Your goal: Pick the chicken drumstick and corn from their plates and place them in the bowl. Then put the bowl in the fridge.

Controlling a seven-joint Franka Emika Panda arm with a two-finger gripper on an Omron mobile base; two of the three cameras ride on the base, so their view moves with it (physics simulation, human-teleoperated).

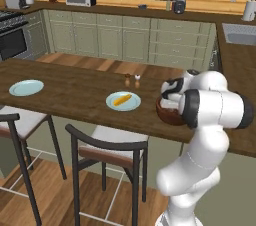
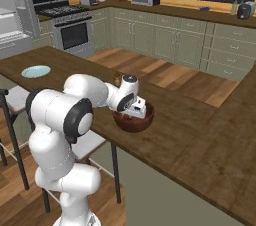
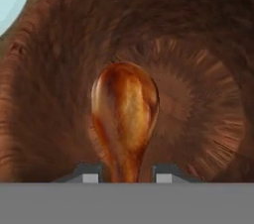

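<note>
the wooden counter [image 1: 75,90] carries the bowl [image 2: 134,122]. a plate [image 1: 123,101] holds the corn [image 1: 122,100]. inside the bowl, the gripper [image 3: 124,176] has the chicken drumstick [image 3: 125,114] between its tips; grip unclear.

Left base view: bowl [image 1: 165,112] on the surface [image 1: 75,95], at 3 o'clock of the plate [image 1: 123,101] bearing the corn [image 1: 122,100]. Second plate [image 1: 26,87] at 9 o'clock, well apart. Drumstick [image 3: 125,114] lies in the bowl, between the tips of the tool [image 3: 125,174].
</note>
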